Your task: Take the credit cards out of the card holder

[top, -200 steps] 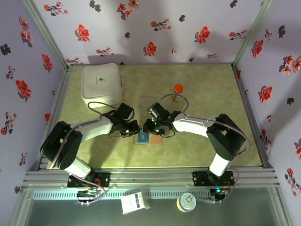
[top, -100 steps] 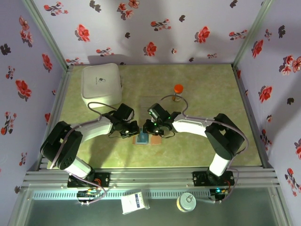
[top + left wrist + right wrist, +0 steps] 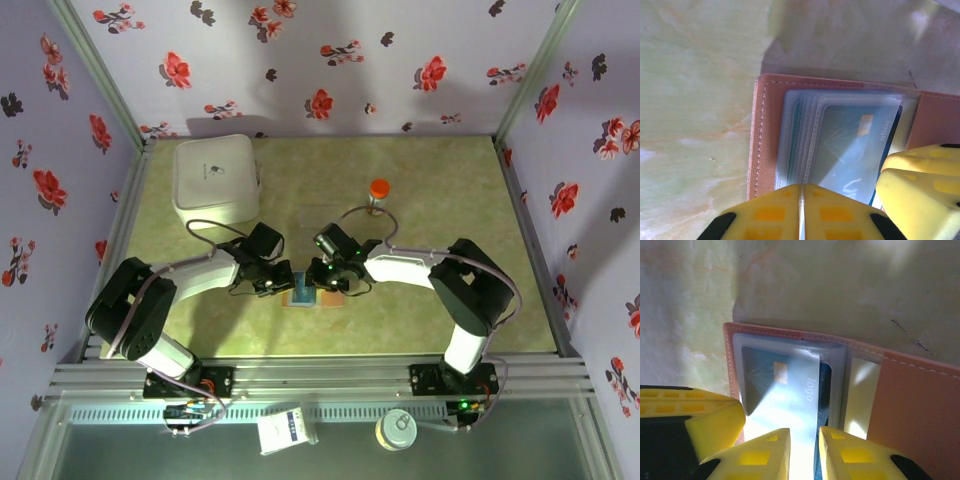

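Note:
The brown card holder [image 3: 302,297] lies open on the table between both grippers. Its clear sleeves [image 3: 795,135] hold credit cards. A blue card [image 3: 785,385] with a chip and "logo" lies on top, its corner over the sleeve's edge. A darker card [image 3: 825,390] lies beneath it, with a pale yellow one [image 3: 860,395] beside them. My left gripper [image 3: 801,200] is shut, its tips resting on the sleeves' near edge. My right gripper [image 3: 804,450] has a narrow gap between its jaws, and the blue card's long edge runs into that gap. Whether it grips the card is unclear.
A large white box [image 3: 215,180] stands at the back left. A small bottle with an orange cap [image 3: 378,196] stands behind the right arm. Flowered walls close in the table on three sides. The two grippers [image 3: 300,282] sit almost touching.
The right gripper has moved down a little over the card holder and its jaws have narrowed slightly. The left gripper has stayed shut in place.

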`<state>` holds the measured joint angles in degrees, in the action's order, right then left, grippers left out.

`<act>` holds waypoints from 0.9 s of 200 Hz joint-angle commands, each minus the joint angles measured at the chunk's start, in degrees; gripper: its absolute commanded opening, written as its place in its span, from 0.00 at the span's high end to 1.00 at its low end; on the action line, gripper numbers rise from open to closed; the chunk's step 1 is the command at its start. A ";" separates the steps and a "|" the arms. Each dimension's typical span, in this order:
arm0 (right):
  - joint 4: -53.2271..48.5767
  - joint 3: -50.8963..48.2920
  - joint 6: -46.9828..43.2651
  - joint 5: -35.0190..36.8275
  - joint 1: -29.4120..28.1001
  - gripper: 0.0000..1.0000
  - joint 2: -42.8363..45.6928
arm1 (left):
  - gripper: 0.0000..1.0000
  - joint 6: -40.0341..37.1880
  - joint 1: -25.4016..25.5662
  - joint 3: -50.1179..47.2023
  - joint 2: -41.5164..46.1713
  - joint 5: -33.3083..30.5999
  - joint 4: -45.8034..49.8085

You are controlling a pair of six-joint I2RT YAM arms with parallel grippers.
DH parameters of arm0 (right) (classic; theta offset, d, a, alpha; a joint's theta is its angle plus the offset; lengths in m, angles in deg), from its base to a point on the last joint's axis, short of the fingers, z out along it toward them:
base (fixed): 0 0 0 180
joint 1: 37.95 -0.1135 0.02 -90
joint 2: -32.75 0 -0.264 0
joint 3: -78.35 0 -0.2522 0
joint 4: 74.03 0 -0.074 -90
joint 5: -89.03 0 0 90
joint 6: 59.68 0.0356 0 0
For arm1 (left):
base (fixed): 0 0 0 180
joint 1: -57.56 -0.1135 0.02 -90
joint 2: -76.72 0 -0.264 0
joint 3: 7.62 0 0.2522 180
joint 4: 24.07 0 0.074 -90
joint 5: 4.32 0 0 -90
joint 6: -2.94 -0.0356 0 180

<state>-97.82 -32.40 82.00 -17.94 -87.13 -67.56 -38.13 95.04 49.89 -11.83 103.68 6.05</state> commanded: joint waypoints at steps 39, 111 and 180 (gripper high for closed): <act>-1.90 -0.36 0.02 2.21 -0.40 0.78 -0.28 | 0.91 -0.01 -0.38 -1.18 -0.02 -0.66 1.00; -4.48 -0.11 -1.32 4.40 -0.38 0.77 3.77 | 0.91 0.16 -0.45 -0.26 3.30 -1.49 2.25; -1.63 -1.51 -0.48 2.99 -0.12 0.76 5.09 | 0.91 0.20 -0.47 2.36 2.10 0.75 1.46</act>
<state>-100.88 -32.49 81.39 -14.51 -87.11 -63.50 -38.11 95.04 50.15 -8.81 103.29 7.21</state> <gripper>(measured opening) 0.241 0.089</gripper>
